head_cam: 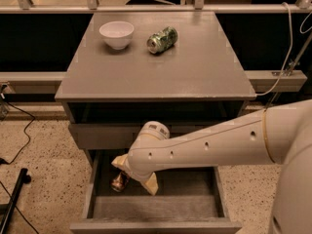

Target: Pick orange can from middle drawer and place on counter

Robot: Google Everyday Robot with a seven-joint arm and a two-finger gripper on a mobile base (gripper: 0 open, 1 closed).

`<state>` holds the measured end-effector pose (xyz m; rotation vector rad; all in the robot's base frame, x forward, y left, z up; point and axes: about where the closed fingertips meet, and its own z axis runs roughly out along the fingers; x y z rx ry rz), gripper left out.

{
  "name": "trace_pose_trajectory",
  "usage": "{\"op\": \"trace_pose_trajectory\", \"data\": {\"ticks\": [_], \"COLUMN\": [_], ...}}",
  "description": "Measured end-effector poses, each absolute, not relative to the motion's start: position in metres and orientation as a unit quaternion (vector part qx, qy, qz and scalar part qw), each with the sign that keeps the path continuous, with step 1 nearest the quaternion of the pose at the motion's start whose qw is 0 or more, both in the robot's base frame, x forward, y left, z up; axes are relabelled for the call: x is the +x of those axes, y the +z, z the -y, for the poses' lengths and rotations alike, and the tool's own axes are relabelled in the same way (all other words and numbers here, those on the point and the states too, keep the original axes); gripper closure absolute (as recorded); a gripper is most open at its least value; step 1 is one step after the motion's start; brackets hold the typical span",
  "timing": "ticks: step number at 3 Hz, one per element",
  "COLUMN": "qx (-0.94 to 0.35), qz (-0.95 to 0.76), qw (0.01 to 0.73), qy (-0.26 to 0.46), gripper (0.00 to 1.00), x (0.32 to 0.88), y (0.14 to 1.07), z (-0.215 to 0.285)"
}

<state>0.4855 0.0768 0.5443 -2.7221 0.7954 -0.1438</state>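
The orange can (118, 182) lies on its side at the left of the open middle drawer (187, 185), partly hidden by my gripper. My gripper (135, 173) hangs inside the drawer just right of and above the can, with its tan fingers (150, 184) spread apart and nothing held between them. The white arm reaches in from the right and covers part of the drawer. The counter (195, 74) is the flat top of the cabinet above.
A white bowl (116, 34) and a green can (162, 39) lying on its side sit at the back of the counter. A closed drawer front (97, 135) sits above the open drawer. Cables (19, 130) and a black stand foot (12, 199) lie on the floor at left.
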Motion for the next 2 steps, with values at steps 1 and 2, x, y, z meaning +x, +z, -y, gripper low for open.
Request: {"op": "trace_pose_trajectory", "data": {"ticks": [1,2], "qx": [-0.947,-0.947], "qz": [-0.267,-0.259], "qw": [0.17,0.186], "qy": [-0.049,-0.047], "gripper": [0.0,0.0], "x": [0.501,0.523], "y": [0.499,0.452], "z": [-0.079,-0.088]}}
